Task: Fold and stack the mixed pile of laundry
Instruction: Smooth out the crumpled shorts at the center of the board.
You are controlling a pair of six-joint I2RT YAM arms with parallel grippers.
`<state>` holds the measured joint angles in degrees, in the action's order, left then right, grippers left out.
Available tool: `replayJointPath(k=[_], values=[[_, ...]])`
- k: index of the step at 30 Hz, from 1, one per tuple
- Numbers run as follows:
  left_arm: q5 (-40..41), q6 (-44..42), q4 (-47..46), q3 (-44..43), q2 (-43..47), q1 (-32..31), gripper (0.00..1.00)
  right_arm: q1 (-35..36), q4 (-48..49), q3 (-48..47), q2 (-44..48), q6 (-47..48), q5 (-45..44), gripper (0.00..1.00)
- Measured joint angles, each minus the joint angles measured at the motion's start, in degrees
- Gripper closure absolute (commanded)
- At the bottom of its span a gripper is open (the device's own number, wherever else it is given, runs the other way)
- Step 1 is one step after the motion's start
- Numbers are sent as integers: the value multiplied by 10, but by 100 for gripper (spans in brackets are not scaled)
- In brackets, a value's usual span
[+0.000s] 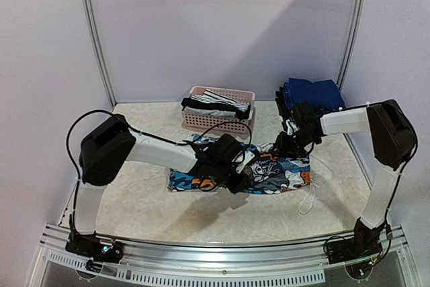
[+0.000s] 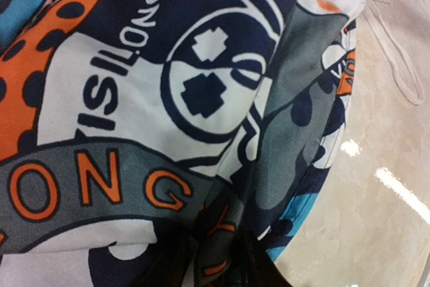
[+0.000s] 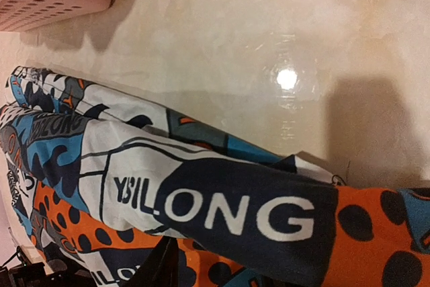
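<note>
Folding of the orange-blue-navy-white printed fabric garment, at the middle of the table, seems in hand: left gripper pinches bunched cloth, right gripper I cannot tell; next probably needs a level carry-over.

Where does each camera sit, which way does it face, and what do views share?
Top external: high behind the bases, looking down over the table; both arms, left claw, right claw, patterned garment, pink basket.
Left wrist: on the left arm, close above the garment, aimed down; its dark fingers at the bottom, cloth bunched between.
Right wrist: low over the table, looking across the garment toward the basket; one dark finger shows.
Shared: all see the garment; top and right wrist see the basket.
</note>
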<state>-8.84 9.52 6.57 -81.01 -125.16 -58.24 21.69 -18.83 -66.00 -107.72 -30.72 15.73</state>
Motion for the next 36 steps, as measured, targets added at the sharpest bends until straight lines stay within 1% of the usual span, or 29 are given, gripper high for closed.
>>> replayJointPath(k=[5,8,13,18,20,21,23,28,32,36], values=[[9,0,-61,60,24,-1,74,-11,0,-7,-21,4,12,59],[17,0,-80,98,46,-2,75,-11,0,-9,-25,9,18,59],[24,0,-88,144,79,-3,75,-11,-2,-9,-25,15,36,58],[31,-1,-80,183,115,-4,75,-11,-15,-9,-13,17,47,54],[39,-4,-71,195,134,-5,74,-11,-24,-7,7,20,46,52],[45,-5,-68,197,141,-6,72,-11,-29,-7,21,22,47,50],[66,-10,-65,200,158,-9,70,-11,-35,-5,50,24,46,44],[127,-39,-100,209,195,-32,69,-11,-42,16,141,28,38,36],[160,-69,-130,208,202,-58,67,-11,-46,49,203,26,18,24],[191,-118,-137,190,194,-88,65,-12,-53,92,271,22,-18,17]])
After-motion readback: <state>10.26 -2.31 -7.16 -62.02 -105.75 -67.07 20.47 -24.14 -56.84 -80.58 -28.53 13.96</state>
